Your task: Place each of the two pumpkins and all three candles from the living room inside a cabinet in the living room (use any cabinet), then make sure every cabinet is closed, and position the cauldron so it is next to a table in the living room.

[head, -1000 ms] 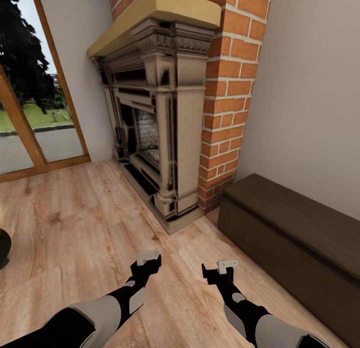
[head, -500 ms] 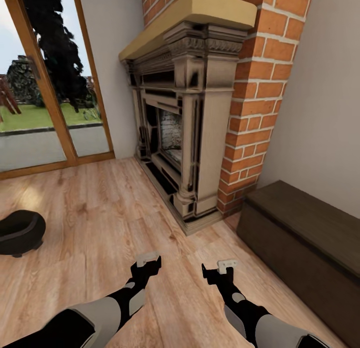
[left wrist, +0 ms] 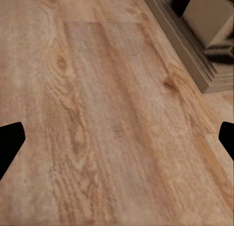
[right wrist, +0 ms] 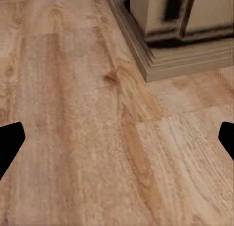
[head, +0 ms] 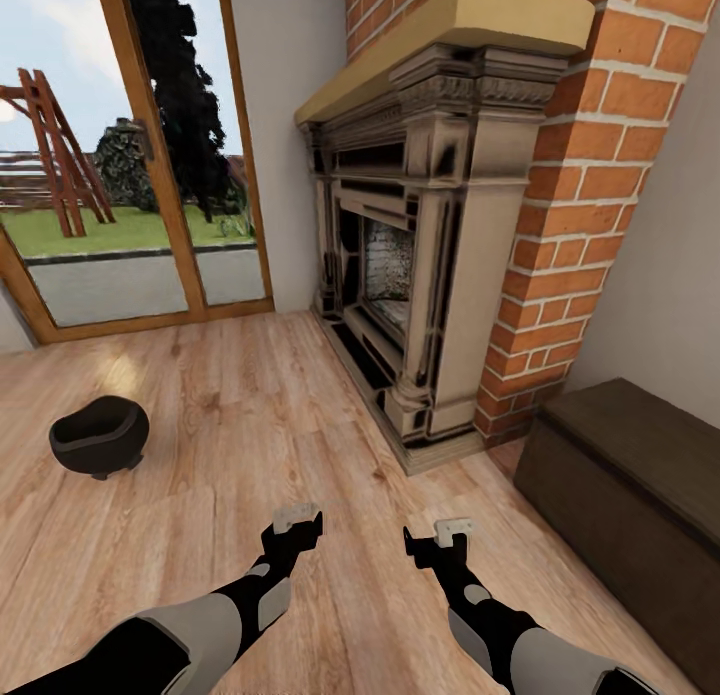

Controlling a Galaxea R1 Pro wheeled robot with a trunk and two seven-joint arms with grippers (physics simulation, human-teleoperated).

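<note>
The glossy black cauldron (head: 99, 436) stands upright on the wooden floor, well off to the left of my arms. The end of the low dark brown cabinet (head: 628, 475) runs along the right wall, its front closed. My left gripper (head: 297, 521) and right gripper (head: 440, 531) hover side by side over bare floor, both open and holding nothing. In the wrist views, the left gripper (left wrist: 117, 143) and right gripper (right wrist: 117, 143) have their dark fingertips spread wide over the planks. The pumpkins, candles and table are out of view.
A stone fireplace (head: 430, 265) in a red brick chimney (head: 560, 225) juts out ahead on the right, with its plinth (right wrist: 190, 65) close to my right gripper. Glass patio doors (head: 130, 195) fill the far left wall. Open wooden floor (head: 220, 415) lies between me and the cauldron.
The head view has swung left, bringing the cauldron into view and pushing the fireplace and cabinet rightward. Both arms keep the same pose in the picture.
</note>
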